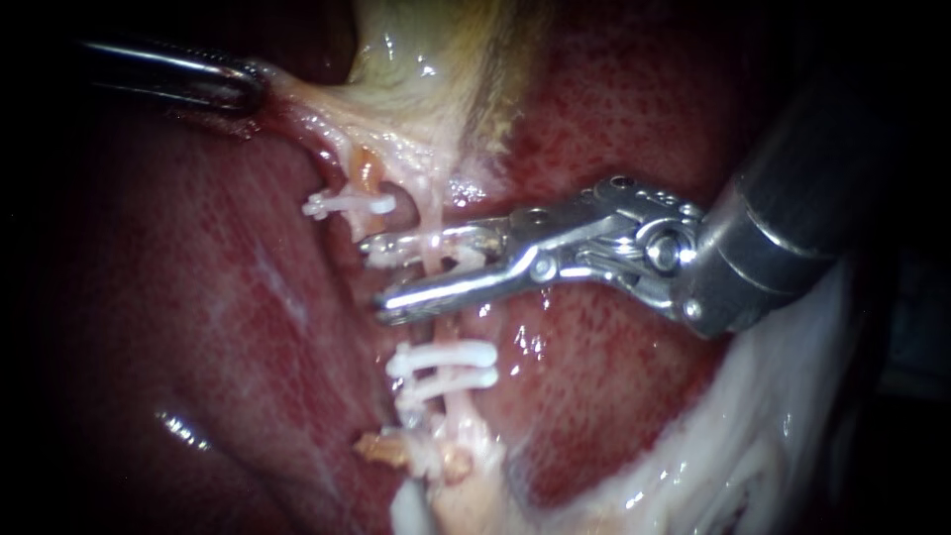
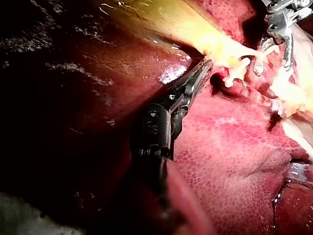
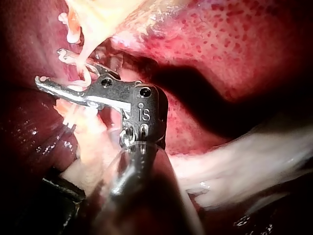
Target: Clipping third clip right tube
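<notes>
A: Right instrument [image 1: 376, 275]?
B: Open, straddling the right tube [image 1: 433, 263], on the far side of two clips [image 1: 443, 367].
A: Left instrument [image 1: 253, 89]?
B: Clamped on gallbladder [image 1: 416, 59] edge, far left.

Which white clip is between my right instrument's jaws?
The middle clip, between the open jaws of the right instrument; the single clip above and the pair below lie outside them.

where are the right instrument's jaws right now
In the endoscope view's centre, the right instrument comes in from the right, its jaws open astride the tube, between the single clip above and the two clips below.
</notes>
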Robot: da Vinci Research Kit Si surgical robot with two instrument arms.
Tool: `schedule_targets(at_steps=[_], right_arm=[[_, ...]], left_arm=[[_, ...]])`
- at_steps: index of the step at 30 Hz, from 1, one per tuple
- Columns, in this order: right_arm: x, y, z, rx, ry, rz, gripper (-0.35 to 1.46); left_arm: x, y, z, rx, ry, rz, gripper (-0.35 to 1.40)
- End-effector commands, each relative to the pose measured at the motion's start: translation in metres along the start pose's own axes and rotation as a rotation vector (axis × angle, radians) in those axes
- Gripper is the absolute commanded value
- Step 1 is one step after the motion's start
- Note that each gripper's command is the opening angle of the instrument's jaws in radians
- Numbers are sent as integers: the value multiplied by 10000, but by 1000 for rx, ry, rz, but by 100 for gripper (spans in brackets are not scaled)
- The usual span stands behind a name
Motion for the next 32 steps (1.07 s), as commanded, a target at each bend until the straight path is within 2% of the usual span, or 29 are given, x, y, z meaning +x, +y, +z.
schedule_targets(at_steps=[1,5,11,14,19,32], right_arm=[[0,-1,-1,0,-1,-1,20],[1,-1,-2,1,-1,0,8],[1,-3,-5,8,-4,0,-34],[0,-4,-5,30,-16,36,-35],[-3,-6,1,58,-47,35,-35],[-3,-4,-1,57,-47,35,-35]], left_arm=[[0,0,0,0,0,0,-35],[0,0,0,0,0,0,-35],[0,0,1,0,0,0,-35],[0,0,1,0,0,0,-35],[0,0,1,1,0,0,-35],[0,0,1,0,0,0,-35]])
